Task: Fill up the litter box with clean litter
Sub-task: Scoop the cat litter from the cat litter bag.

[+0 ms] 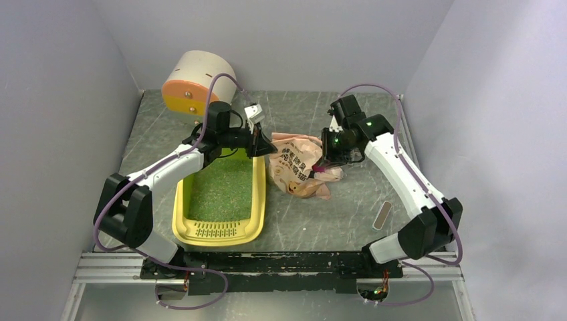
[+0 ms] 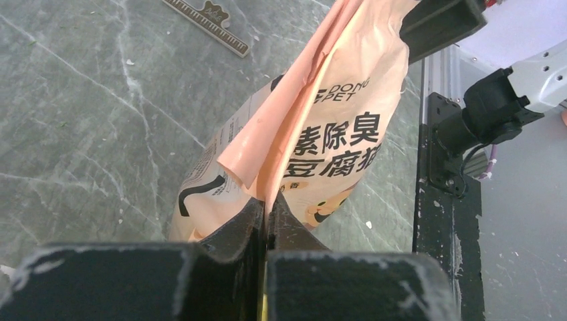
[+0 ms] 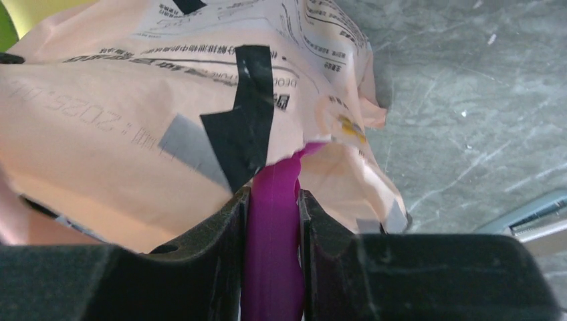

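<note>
The yellow litter box (image 1: 180,217) lies left of centre with its slotted grille toward the arms. Green clean litter (image 1: 224,190) covers its floor. Right of it lies the pink-beige printed bag (image 1: 297,167). My left gripper (image 1: 269,146) is shut on the bag's upper edge (image 2: 271,184), the film pinched between its black fingers (image 2: 241,227). On the bag's right side, my right gripper (image 1: 322,167) is shut on a magenta scoop handle (image 3: 273,221). The handle runs into the bag's mouth (image 3: 314,147), and the scoop's bowl is hidden inside.
A white cylinder with an orange end (image 1: 197,80) stands at the back left. A small grey ruler (image 1: 382,215) lies on the table near the right arm's base. Grey walls close in both sides and the back.
</note>
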Controlling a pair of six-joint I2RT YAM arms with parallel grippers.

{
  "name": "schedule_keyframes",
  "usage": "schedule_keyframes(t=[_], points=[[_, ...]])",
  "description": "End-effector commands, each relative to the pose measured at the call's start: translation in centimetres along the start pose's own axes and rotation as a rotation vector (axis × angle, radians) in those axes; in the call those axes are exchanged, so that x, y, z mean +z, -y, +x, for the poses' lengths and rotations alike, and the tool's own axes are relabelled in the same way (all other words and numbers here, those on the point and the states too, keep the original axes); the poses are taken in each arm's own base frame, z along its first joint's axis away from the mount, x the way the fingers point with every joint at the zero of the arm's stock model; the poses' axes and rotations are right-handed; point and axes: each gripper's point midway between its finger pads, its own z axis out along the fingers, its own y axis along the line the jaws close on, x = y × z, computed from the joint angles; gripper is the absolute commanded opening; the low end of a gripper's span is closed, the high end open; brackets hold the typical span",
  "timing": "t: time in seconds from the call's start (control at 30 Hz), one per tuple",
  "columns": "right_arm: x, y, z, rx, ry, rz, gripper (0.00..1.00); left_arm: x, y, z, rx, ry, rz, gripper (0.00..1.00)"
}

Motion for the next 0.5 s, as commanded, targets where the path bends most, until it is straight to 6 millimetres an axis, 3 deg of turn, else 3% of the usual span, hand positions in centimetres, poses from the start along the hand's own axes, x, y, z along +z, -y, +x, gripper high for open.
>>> schedule_keyframes(t=[0.0,0.13,0.27,0.47], points=[[2.9,0.2,-0.2,0.002,-0.003,0.015,0.00,0.4,0.6,-0.4,0.017,0.003,0.002,0.05],[4.5,-1.1,0.2,0.015,0.001,-0.078,0.00,0.5,0.4,-0.8,0.007,0.025,-0.012,0.05],[5.1,-3.3,-0.2,0.034,0.041,-0.217,0.00,0.6,0.3,-1.5,0.005,0.050,-0.018,0.05],[5.7,-4.9,-0.9,0.091,0.110,-0.343,0.00,0.8,-0.4,-1.5,-0.024,0.050,-0.044,0.05]])
